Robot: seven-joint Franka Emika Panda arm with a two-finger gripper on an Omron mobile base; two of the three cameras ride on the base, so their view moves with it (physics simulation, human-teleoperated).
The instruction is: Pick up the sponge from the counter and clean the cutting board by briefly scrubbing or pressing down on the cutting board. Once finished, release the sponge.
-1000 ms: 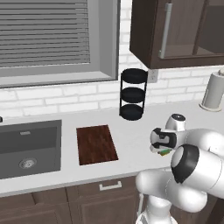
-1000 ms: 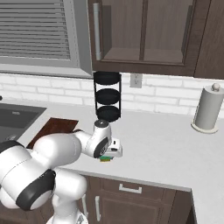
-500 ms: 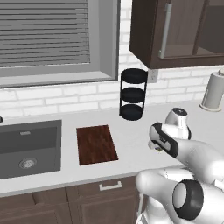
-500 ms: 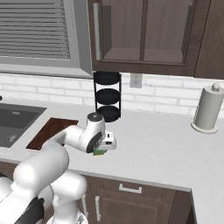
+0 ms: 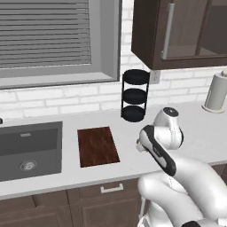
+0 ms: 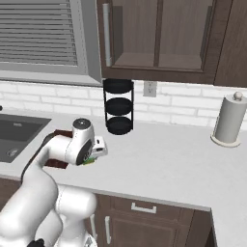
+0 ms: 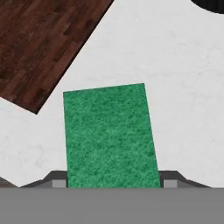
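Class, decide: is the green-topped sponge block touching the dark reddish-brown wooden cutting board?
Apart. In the hand view, the sponge, between the gripper's fingertips, sits clear of the cutting board, with a strip of pale counter showing between their nearest edges.

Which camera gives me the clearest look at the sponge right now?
The hand view: the sponge shows much of its green top, sitting between the tool's fingertips, above bare counter near the cutting board corner. In the right base view just a green-yellow sliver peeks under the tool. In the left base view the arm hides it.
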